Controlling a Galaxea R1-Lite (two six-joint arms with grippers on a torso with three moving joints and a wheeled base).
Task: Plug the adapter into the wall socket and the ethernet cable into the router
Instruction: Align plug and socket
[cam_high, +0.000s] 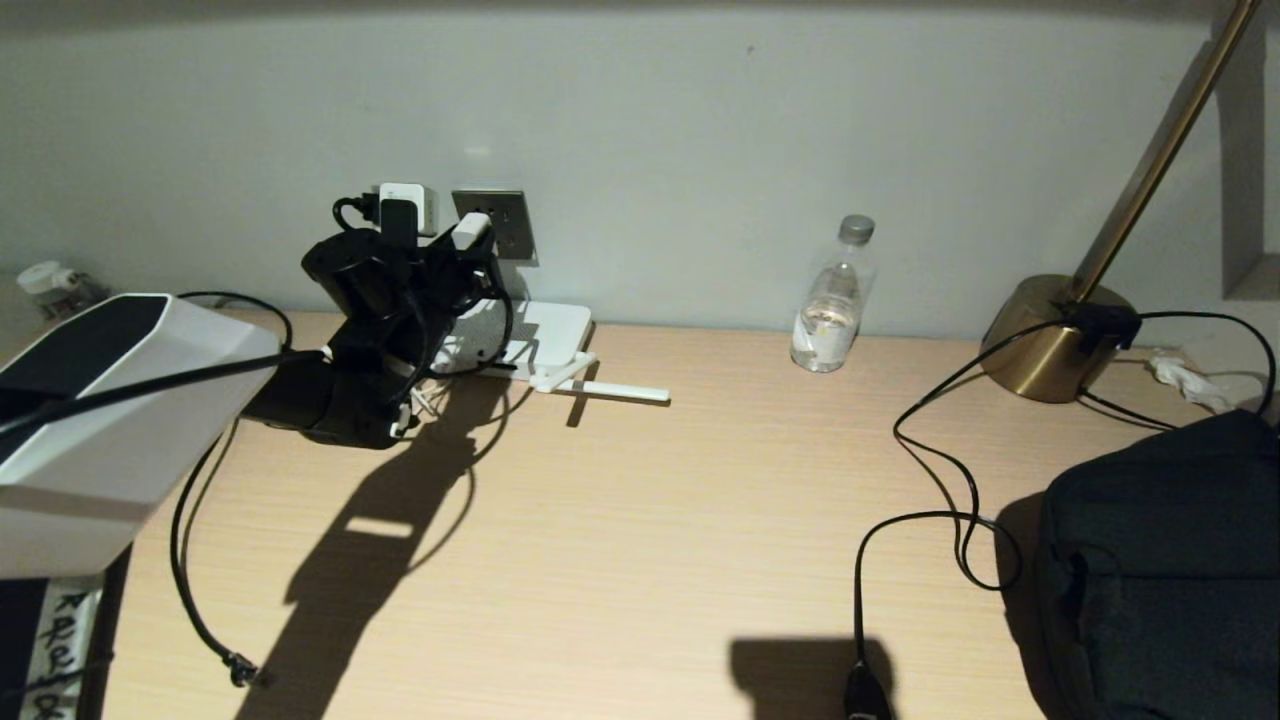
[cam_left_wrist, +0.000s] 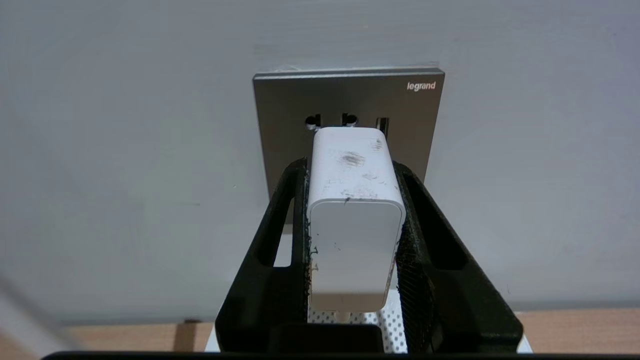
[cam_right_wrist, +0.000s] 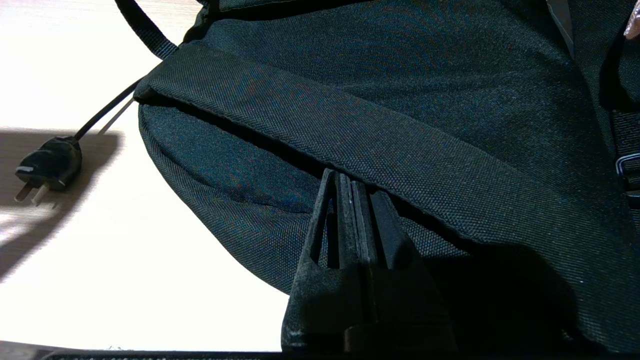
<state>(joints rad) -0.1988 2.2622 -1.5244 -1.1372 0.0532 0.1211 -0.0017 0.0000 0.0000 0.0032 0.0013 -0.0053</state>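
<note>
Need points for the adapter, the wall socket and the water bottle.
adapter (cam_left_wrist: 356, 250): left wrist view, its rear face, between the hand's fingers.
wall socket (cam_left_wrist: 285, 110): left wrist view, bare grey plate beside the plug holes.
water bottle (cam_high: 830, 315): head view, mid body.

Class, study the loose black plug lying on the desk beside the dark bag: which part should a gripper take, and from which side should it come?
Grip the black plug across its chunky moulded body, probably from above. It lies flat on the desk, its metal prongs pointing away from the bag and its cord trailing back toward it, so the top and the two sides of the body are free.

Dim room, hard long shadows.
</note>
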